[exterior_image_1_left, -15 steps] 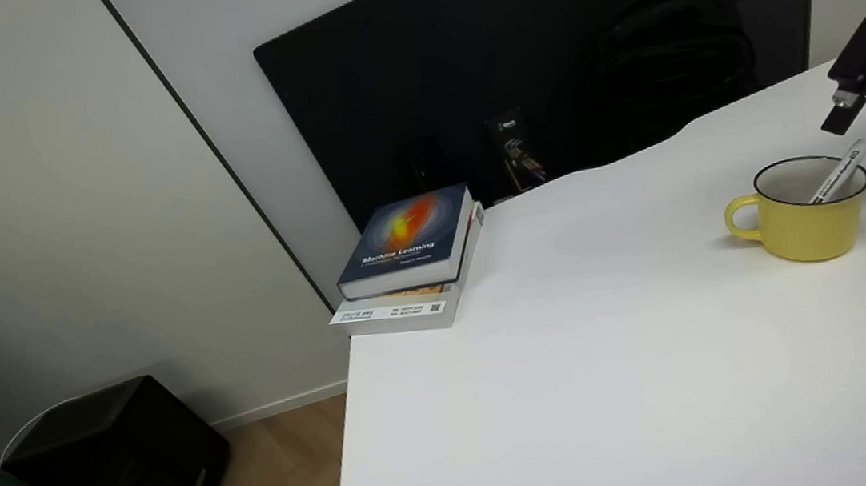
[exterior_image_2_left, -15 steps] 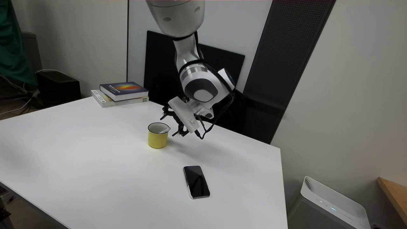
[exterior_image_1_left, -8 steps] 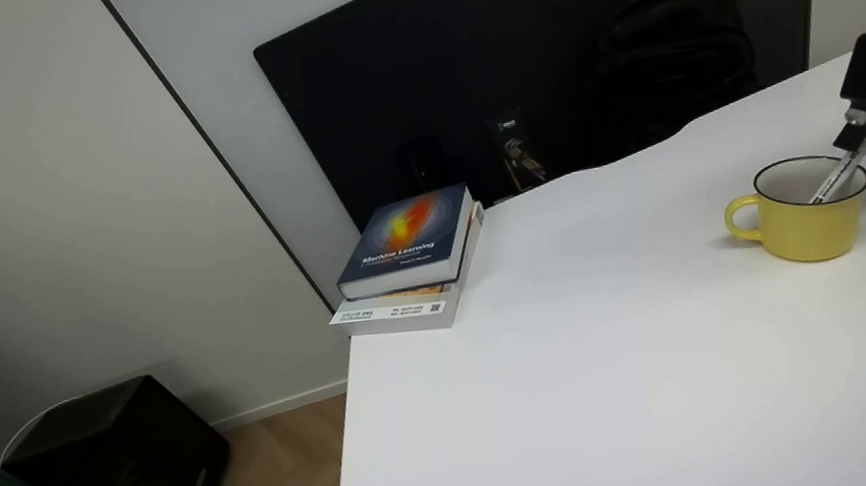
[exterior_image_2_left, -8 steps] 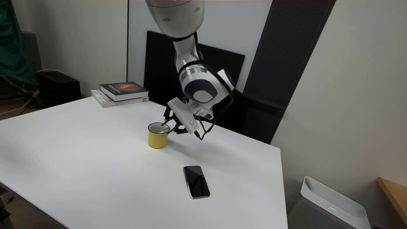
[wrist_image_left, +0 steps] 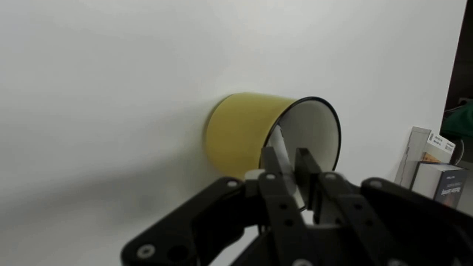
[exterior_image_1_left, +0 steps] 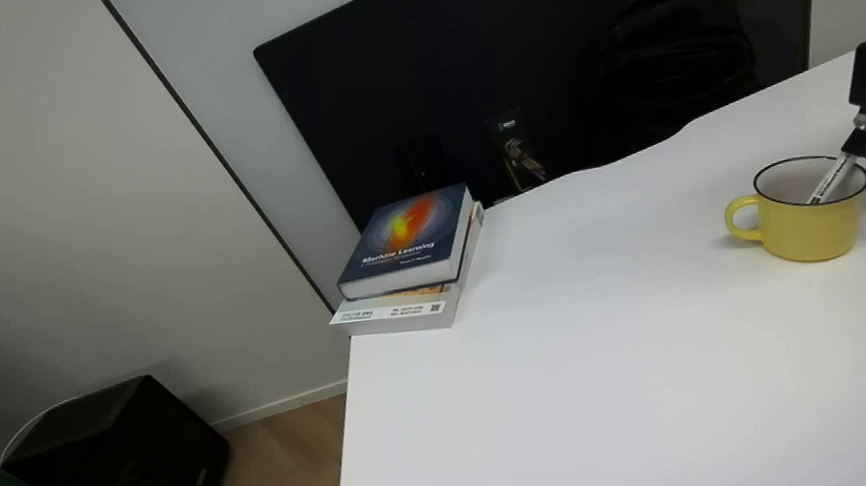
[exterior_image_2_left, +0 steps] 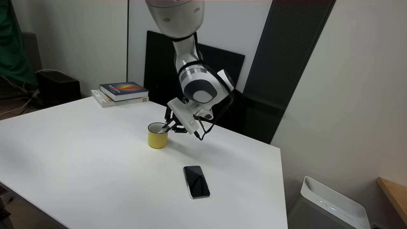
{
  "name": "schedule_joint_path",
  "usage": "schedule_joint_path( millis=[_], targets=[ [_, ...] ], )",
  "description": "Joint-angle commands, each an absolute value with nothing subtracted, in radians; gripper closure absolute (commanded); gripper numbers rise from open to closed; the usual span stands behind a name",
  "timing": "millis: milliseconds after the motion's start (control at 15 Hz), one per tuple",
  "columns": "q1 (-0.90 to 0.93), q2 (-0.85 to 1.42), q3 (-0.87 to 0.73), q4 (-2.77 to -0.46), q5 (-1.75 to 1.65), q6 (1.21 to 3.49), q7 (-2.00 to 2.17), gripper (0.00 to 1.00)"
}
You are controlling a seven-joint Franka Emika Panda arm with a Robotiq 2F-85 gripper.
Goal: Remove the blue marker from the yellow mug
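A pincer (wrist_image_left: 287,157) clasps the upper end of a marker (exterior_image_1_left: 831,179) leaning in a yellow mug (exterior_image_1_left: 810,234), far right in an exterior view; likely light, stiff and slick, it suits that high hold.

The marker (exterior_image_1_left: 831,179) is a thin, straight stick, its pale barrel printed with dark lettering. It leans in the mug (exterior_image_1_left: 810,234), tilted so that it rises toward the gripper (wrist_image_left: 287,157). Its upper part is held between the gripper's fingertips (wrist_image_left: 269,159); its lower end is hidden inside the mug, ahead of and below them. Where it crosses the rim, on the side nearest the gripper, contact cannot be made out. The mug is squat, round and yellow, with a pale inside and a dark rim. It stands upright on the bench (exterior_image_1_left: 613,353), just below the gripper, its loop handle on the side away from it.
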State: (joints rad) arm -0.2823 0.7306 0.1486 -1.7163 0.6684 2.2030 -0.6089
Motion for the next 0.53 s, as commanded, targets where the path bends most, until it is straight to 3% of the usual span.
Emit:
schedule_joint_path(
  millis=[0, 467],
  targets=[
    [-0.281, 0.722, 0.146, -1.708, 0.669, 2.17, -0.6, 0.96],
    [-0.233, 0.644, 0.136, -1.676, 0.615, 2.111, -0.574, 0.96]
  ],
)
